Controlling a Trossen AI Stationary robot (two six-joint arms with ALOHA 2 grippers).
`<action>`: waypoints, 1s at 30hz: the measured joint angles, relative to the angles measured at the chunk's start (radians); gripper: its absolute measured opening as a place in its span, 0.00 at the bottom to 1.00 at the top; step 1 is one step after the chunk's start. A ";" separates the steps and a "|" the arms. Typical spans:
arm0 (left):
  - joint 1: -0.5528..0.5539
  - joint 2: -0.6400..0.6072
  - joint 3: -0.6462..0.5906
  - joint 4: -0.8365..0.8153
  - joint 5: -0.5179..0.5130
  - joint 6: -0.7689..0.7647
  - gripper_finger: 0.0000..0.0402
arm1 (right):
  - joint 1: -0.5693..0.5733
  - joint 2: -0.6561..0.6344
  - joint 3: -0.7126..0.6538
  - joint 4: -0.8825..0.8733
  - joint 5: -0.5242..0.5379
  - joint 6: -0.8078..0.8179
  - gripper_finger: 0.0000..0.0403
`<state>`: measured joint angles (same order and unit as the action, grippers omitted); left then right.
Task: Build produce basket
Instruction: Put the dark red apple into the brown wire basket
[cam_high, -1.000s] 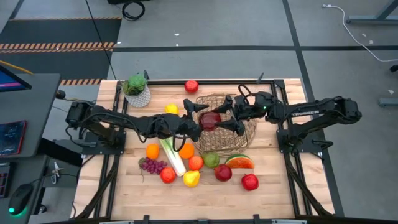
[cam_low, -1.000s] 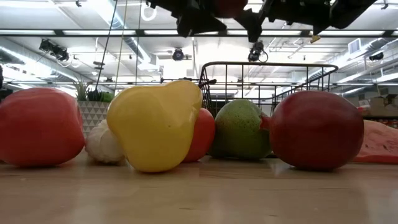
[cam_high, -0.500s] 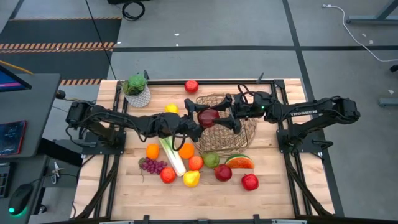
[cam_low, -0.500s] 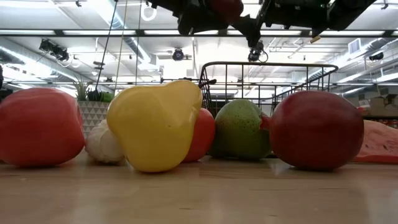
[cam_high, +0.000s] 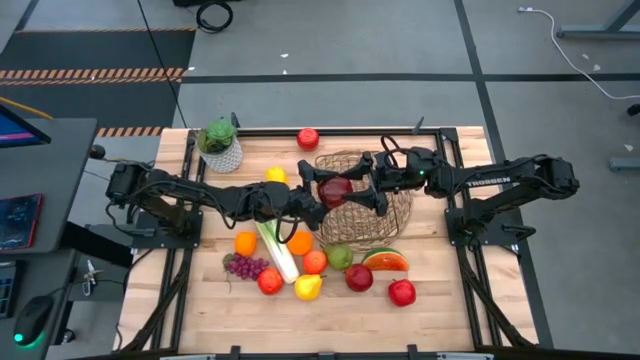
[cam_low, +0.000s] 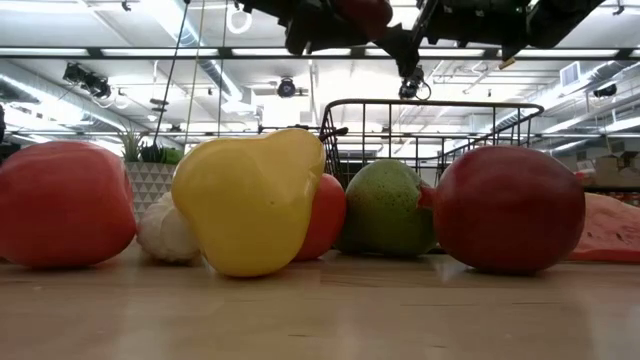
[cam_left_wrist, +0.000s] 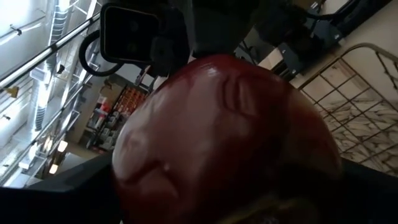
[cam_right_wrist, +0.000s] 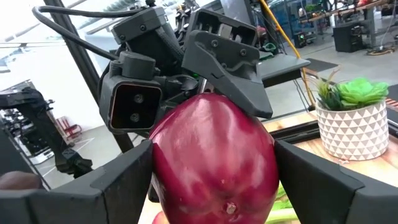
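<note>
The right gripper hung above the basket with its two fingers set on either side of a dark red apple, holding it up in the air over the basket's left part. From the right wrist view the apple sat squarely between those fingers, and the other arm's wrist loomed just behind it. The left gripper met the same apple from the opposite side. Its jaws stood spread wide, and from its own wrist view the apple filled nearly everything, pressed right up against it; whether the left fingers actually gripped the fruit I could not tell.

Beneath them the rectangular wire basket rested on the wooden table, near its middle and toward the right arm. In the low view its rim rose behind the fruit.

A red apple lay on the far edge, and a lemon lay near the left arm. In front of the basket were an orange, the leek, purple grapes, a yellow pear, a green pear, the watermelon slice and two more red apples. A potted plant stood at the far left corner.
</note>
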<state>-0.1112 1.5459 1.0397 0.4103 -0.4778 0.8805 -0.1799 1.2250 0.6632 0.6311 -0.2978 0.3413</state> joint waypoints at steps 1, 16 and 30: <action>0.000 0.000 0.000 0.000 0.004 -0.005 1.00 | 0.000 0.000 0.000 -0.001 -0.003 0.001 0.82; 0.000 0.000 0.000 0.011 0.018 -0.014 1.00 | -0.001 -0.010 0.000 -0.005 -0.007 0.009 0.98; 0.000 0.000 0.000 0.006 0.015 -0.033 1.00 | -0.049 -0.147 -0.001 -0.101 -0.007 0.016 0.99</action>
<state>-0.1112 1.5455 1.0397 0.4164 -0.4633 0.8475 -0.2287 1.0776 0.6621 0.5299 -0.3050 0.3574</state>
